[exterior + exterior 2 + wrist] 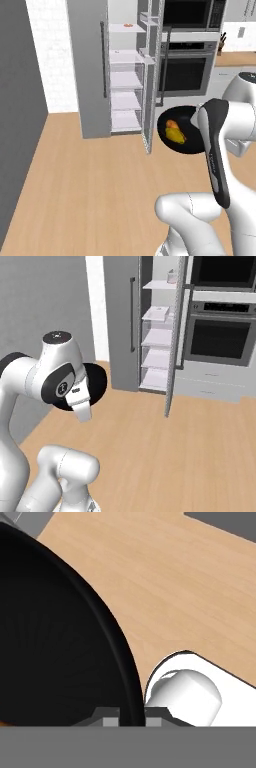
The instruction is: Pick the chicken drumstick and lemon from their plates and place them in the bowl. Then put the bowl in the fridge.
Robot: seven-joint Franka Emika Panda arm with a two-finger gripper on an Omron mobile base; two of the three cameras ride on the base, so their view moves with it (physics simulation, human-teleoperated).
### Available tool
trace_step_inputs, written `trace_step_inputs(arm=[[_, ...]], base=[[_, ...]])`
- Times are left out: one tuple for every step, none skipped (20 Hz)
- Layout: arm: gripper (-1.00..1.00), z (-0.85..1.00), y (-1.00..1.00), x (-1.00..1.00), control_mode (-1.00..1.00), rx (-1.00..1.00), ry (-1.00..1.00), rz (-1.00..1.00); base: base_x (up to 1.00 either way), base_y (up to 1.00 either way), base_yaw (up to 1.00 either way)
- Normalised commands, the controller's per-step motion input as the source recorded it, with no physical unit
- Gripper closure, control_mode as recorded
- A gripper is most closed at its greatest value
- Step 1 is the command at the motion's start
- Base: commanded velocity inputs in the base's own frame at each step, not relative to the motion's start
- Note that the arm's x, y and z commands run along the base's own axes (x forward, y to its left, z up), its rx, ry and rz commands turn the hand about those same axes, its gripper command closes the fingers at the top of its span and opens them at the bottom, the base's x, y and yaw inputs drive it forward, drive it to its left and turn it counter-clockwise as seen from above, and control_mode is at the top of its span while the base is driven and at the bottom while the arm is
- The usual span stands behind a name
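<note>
Left base view. The fridge (92, 70) stands with its door (152, 75) swung open, exposing white inner shelves (125, 80); a small orange item rests on the top shelf. The black bowl (181, 129), held off the wooden floor (85, 190) beside the arm (216, 150), contains the chicken drumstick (171, 123) and the lemon (175, 134), touching. A black wall oven (187, 72) stands behind.

A black wall oven (187, 70) (door shut) stands above the wooden floor (90, 190).
</note>
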Motion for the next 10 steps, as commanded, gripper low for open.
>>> trace_step_inputs(arm=[[1.0,0.0,0.0,0.0,1.0,0.0,0.0,0.0],[1.0,0.0,0.0,0.0,1.0,0.0,0.0,0.0],[1.0,0.0,0.0,0.0,1.0,0.0,0.0,0.0],[1.0,0.0,0.0,0.0,1.0,0.0,0.0,0.0],[1.0,0.0,0.0,0.0,1.0,0.0,0.0,0.0],[1.0,0.0,0.0,0.0,1.0,0.0,0.0,0.0],[1.0,0.0,0.0,0.0,1.0,0.0,0.0,0.0],[1.0,0.0,0.0,0.0,1.0,0.0,0.0,0.0],[1.0,0.0,0.0,0.0,1.0,0.0,0.0,0.0],[1.0,0.0,0.0,0.0,1.0,0.0,0.0,0.0]], base=[[1.0,0.69,-0.24],[1.0,0.66,-0.24],[1.0,0.64,-0.24],[1.0,0.61,-0.24],[1.0,0.49,-0.22],[1.0,0.19,-0.18],[1.0,0.0,-0.13],[1.0,0.0,-0.1],[1.0,0.0,-0.06],[1.0,-0.11,-0.01]])
